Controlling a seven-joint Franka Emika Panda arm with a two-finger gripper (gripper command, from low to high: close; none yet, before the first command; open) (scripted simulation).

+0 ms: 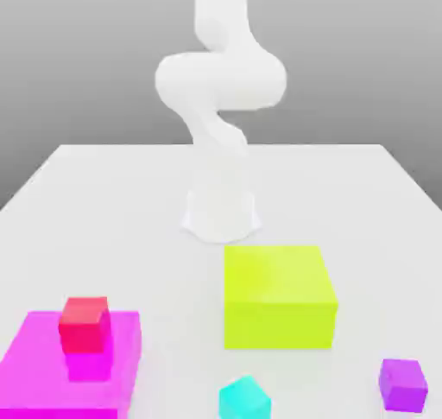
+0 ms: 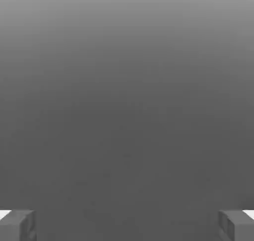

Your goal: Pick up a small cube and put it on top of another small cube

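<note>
A small red cube (image 1: 85,322) sits on top of a small magenta cube (image 1: 90,367), which rests on a wide, flat magenta block (image 1: 34,365) at the exterior view's lower left. A small cyan cube (image 1: 243,398) lies near the front edge, and a small purple cube (image 1: 403,384) lies at the lower right. In the hand view my gripper (image 2: 127,225) is open, its grey fingertips (image 2: 17,225) far apart with nothing between them and only plain grey background ahead. The white arm (image 1: 220,80) rises from its base and leaves the top of the exterior view.
A large yellow-green block (image 1: 278,296) stands in front of the arm's base (image 1: 221,214), between the magenta block and the purple cube. The white table (image 1: 112,201) stretches back to a far edge behind the base.
</note>
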